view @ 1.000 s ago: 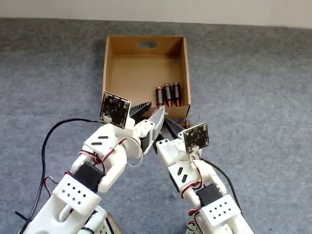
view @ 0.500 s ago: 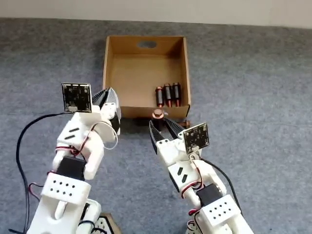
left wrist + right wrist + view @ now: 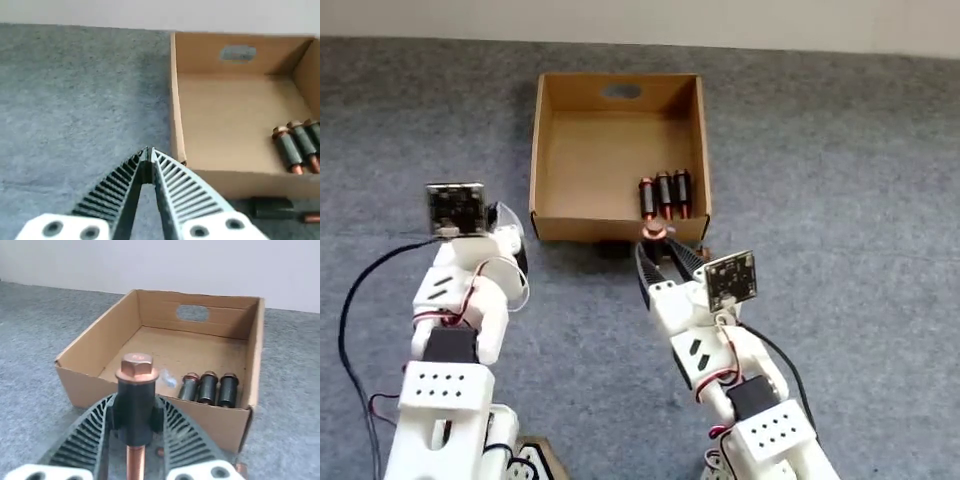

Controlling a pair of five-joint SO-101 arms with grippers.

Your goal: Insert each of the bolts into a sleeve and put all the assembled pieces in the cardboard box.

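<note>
Grey tabletop (image 3: 840, 180) is carrying an open cardboard box (image 3: 590, 229). Right gripper (image 3: 665, 262) is sitting just outside the box's near wall, clamping a dark sleeve (image 3: 133, 407) between its jaws; the bolt (image 3: 137, 367) is standing upright through it, head on top. Left gripper (image 3: 150, 156) is hanging off the box's near left corner, jaws pressed together, carrying nothing. Three assembled pieces (image 3: 665, 195) are lying side by side in the near right corner of the box. A loose sleeve (image 3: 270, 206) is lying on the tabletop against the near wall.
</note>
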